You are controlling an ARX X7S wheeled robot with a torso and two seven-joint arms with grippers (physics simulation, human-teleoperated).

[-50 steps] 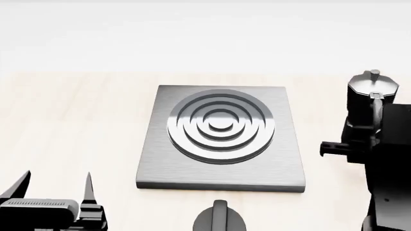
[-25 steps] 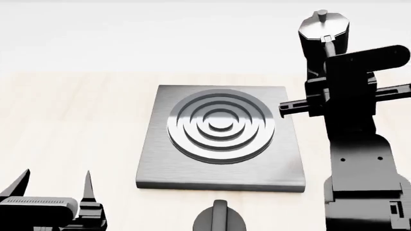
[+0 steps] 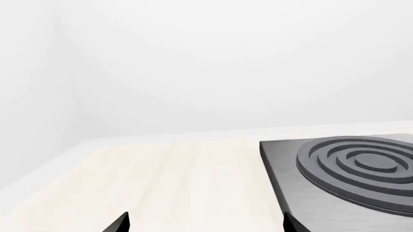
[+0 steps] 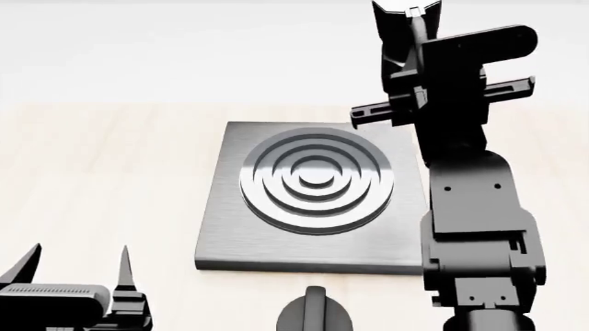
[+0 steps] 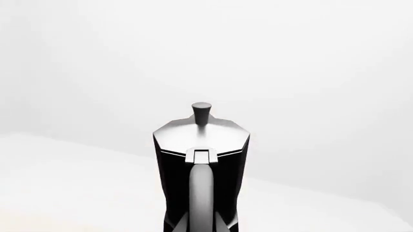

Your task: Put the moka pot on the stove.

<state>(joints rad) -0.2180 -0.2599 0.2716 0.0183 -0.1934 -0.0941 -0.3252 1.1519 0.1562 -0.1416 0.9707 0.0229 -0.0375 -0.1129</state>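
**Moka pot held high above the far right corner of the stove**

Your right arm rises along the right side of the head view, a tall black column of joints that reaches up to the top edge of the frame. At its upper end your right gripper (image 4: pixel 406 52) is closed on the small glossy black faceted moka pot (image 4: pixel 406 19), which is lifted clear of the pale wooden tabletop (image 4: pixel 101 172). Only the pot's lower body shows in the head view; its lid is cut off by the frame edge. The pot appears just beyond the far right corner of the stove.

In the right wrist view you see the moka pot (image 5: pixel 201 164) upright and from the handle side: a silvery eight-sided lid with a small round knob on top, a hinge at the near edge, and the curved handle running down toward the camera. The gripper's fingertips show at the bottom edge of that frame.

The flat square brushed grey metal stove (image 4: pixel 318 203) lies on the tabletop in the middle of the head view, with its raised concentric ring burner bare. A squat black round knob (image 4: pixel 315 316) with a raised ridge sits just in front of the stove's near edge.

Your left gripper (image 4: pixel 78 265) rests low at the near left, well apart from the stove, with its two pointed fingers spread apart and nothing between them. In the left wrist view the stove (image 3: pixel 303 193) fills the corner beside one fingertip.
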